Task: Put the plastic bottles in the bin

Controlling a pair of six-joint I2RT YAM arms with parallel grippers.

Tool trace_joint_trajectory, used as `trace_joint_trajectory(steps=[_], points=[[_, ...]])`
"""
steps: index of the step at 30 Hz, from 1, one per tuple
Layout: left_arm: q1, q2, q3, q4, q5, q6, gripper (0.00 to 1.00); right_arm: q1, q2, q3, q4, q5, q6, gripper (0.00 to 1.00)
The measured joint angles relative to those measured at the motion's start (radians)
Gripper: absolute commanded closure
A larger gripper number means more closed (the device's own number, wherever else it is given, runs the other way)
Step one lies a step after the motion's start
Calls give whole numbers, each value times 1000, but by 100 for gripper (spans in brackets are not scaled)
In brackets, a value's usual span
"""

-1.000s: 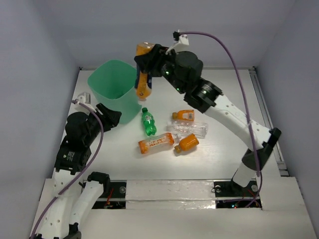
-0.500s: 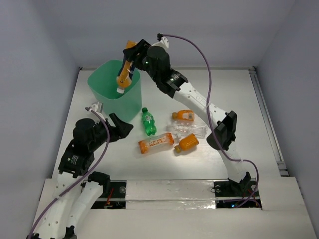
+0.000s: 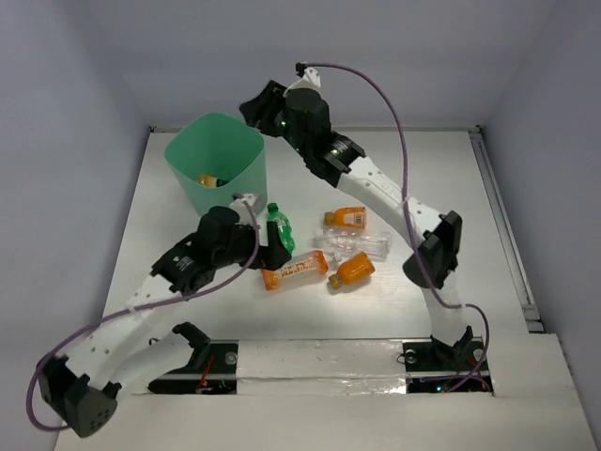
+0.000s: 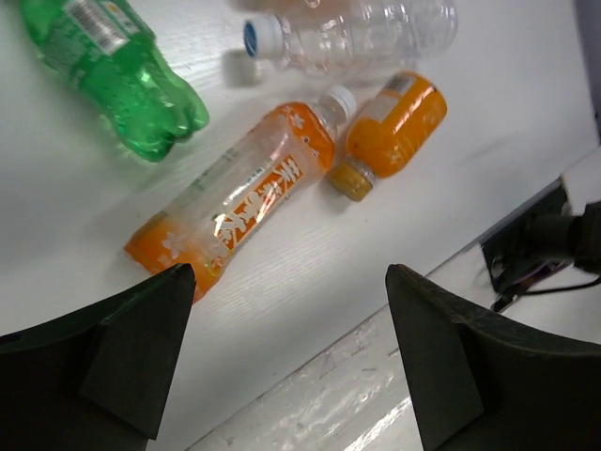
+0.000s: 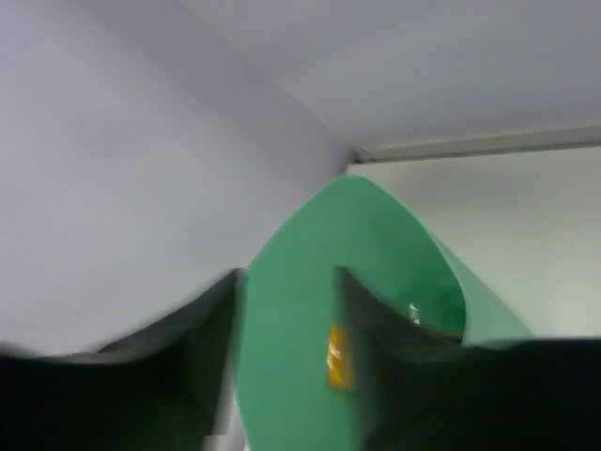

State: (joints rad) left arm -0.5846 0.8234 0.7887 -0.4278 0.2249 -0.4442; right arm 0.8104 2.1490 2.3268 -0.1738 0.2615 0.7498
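Note:
The mint-green bin (image 3: 246,169) stands at the back left, with an orange bottle (image 3: 207,178) lying inside it. My right gripper (image 3: 255,101) is open and empty just above the bin's far right rim; in the right wrist view its jaws (image 5: 289,277) frame the bin's wall (image 5: 300,376). My left gripper (image 3: 272,256) is open and empty, low over the table beside the long labelled orange bottle (image 3: 296,271) (image 4: 239,202). Close by lie a green bottle (image 3: 280,228) (image 4: 113,70), a small orange bottle (image 3: 351,271) (image 4: 394,127), a clear bottle (image 3: 357,243) (image 4: 357,38) and another orange bottle (image 3: 347,217).
The loose bottles lie clustered mid-table, right of the bin. The table's near edge with taped strips (image 3: 319,357) and cables (image 4: 535,254) lies just in front of my left gripper. Grey walls close in the back and both sides.
My right gripper has let go of the orange bottle, which now lies in the bin. My left arm has swung right and forward to the long orange bottle.

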Motion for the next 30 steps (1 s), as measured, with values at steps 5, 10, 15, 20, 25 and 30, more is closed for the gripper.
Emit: trace_joint_trajectory(steps=[5,10,15,20,25,30], points=[[-202,175,69,15,-89,60,15,0,-337,-421,38,-4,-69,96],[-289,302,110,42,-147,124,8,-5,-809,-938,59,14,-68,69],[-294,429,146,52,-203,204,4,-13,-1185,-1363,-2,60,46,14],[-298,540,166,93,-220,276,4,-18,-1406,-1639,-157,83,217,6],[-299,621,171,114,-210,325,3,-19,-1458,-1713,-263,90,336,0],[-299,686,171,127,-200,348,1,-20,-1394,-1724,-278,84,387,0]])
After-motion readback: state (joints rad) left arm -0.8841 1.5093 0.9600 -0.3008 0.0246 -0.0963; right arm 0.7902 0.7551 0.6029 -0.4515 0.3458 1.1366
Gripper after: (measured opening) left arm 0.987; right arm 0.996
